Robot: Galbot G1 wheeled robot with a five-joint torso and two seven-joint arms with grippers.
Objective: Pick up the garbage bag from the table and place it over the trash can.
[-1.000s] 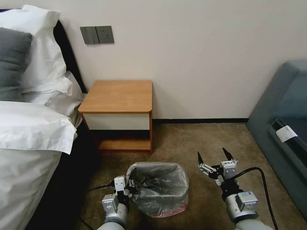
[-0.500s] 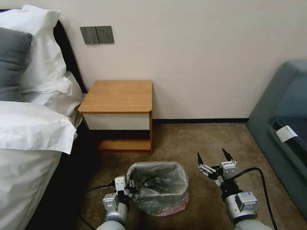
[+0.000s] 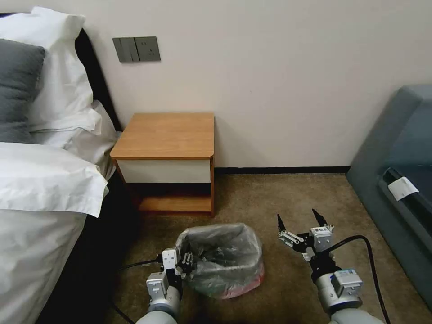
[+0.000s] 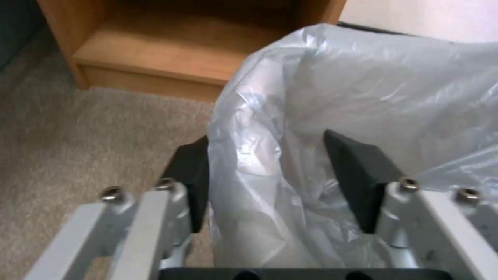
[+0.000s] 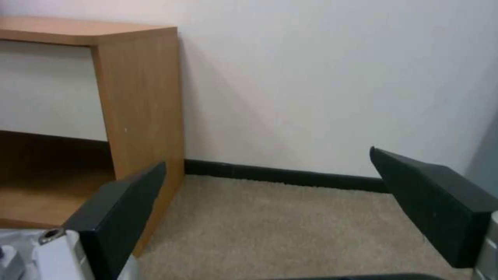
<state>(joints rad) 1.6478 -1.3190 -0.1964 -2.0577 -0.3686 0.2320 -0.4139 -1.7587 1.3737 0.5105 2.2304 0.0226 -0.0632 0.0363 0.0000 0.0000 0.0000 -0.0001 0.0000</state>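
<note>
crinkly translucent grey plastic garbage bag [image 3: 225, 254] draped over the floor bin by the orange-brown wooden table [image 3: 167, 135] | left gripper [image 3: 185, 263] spread astride its rim film | right gripper [image 3: 300, 223] spread, idle | light, limp, slippery: pinch bunched rim

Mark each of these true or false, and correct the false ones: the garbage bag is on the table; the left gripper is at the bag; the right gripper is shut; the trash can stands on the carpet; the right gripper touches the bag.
1. The garbage bag lies on the table. False: it is draped over the trash can, and the tabletop is bare.
2. The left gripper has the bag's edge between its fingers. True.
3. The right gripper is shut. False: its fingers are spread wide.
4. The trash can stands on the carpet in front of the table. True.
5. The right gripper touches the bag. False: it is apart from it, on the can's right.
</note>
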